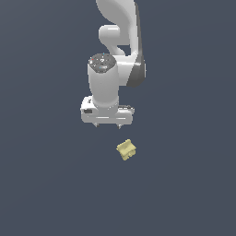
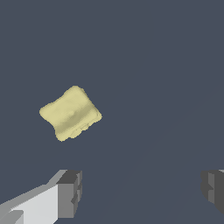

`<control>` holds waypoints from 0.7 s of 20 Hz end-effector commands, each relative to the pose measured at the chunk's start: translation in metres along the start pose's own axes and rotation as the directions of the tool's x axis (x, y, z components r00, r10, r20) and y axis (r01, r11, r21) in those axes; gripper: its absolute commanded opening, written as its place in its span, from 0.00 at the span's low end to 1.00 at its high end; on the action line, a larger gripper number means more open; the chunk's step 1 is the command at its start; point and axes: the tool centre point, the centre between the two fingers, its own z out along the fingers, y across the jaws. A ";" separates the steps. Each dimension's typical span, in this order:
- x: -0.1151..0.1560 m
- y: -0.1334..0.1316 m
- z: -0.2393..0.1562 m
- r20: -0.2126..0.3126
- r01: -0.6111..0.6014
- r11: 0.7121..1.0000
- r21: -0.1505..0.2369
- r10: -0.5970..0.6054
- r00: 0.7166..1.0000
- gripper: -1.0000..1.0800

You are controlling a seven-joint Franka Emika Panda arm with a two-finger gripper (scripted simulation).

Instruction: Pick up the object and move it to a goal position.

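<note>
- Your gripper (image 1: 107, 125) hangs spread wide and holds nothing, its two short fingertips pointing down at the dark slate-blue floor (image 1: 41, 184).
- Your wrist view shows the two grey finger pads (image 2: 70, 192) set far apart, with only bare floor between them.
- You can see the object (image 1: 126, 149), a small pale yellow lumpy block, lying on the floor just below the gripper in the exterior view and a little toward the exterior view's right of it, clear of both fingers.
- Your wrist view shows the same object (image 2: 70, 113) resting flat and turned corner-on like a diamond, with a rumpled, uneven edge; it sits apart from the gripper's pads and is not lined up between them.
- You have the white arm (image 1: 117, 32) rising behind the gripper to the exterior view's upper edge, its wrist directly above the gripper.
</note>
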 end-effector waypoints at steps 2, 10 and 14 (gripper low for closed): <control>0.000 0.000 0.000 0.000 0.001 1.000 0.000 -0.001 1.000 0.96; 0.010 -0.024 -0.008 -0.032 0.055 0.998 0.018 -0.054 0.998 0.96; 0.011 -0.026 -0.010 -0.035 0.053 0.998 0.020 -0.053 0.998 0.96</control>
